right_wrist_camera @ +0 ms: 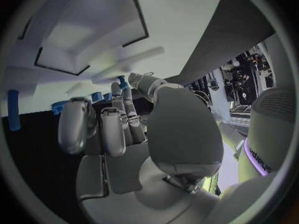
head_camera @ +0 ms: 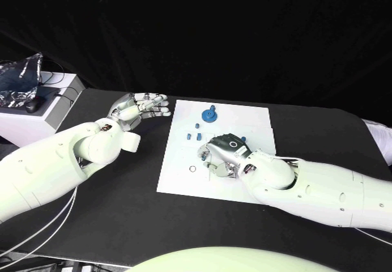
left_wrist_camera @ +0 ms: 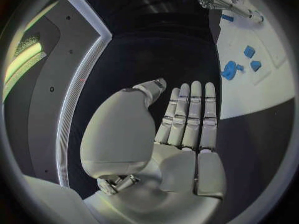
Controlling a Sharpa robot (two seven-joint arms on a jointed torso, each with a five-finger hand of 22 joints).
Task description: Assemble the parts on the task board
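light: bright from above, black backdrop | glare: board (head_camera: 245,119) washed white, sheen on left hand (head_camera: 140,109) | shadow: soft under right hand (head_camera: 225,152) | wrist views: fisheye, edges bent, rims dark | blur: near fingers (right_wrist_camera: 74,129) soft

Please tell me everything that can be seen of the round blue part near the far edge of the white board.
The round blue part is a flat disc, plastic by its look, with a small knob at its far edge. It stands on the white task board, near the far edge, apart from the smaller blue pieces nearer the robot. Nothing touches it: the left hand hovers open beside the board, and the right hand is over the board's middle.
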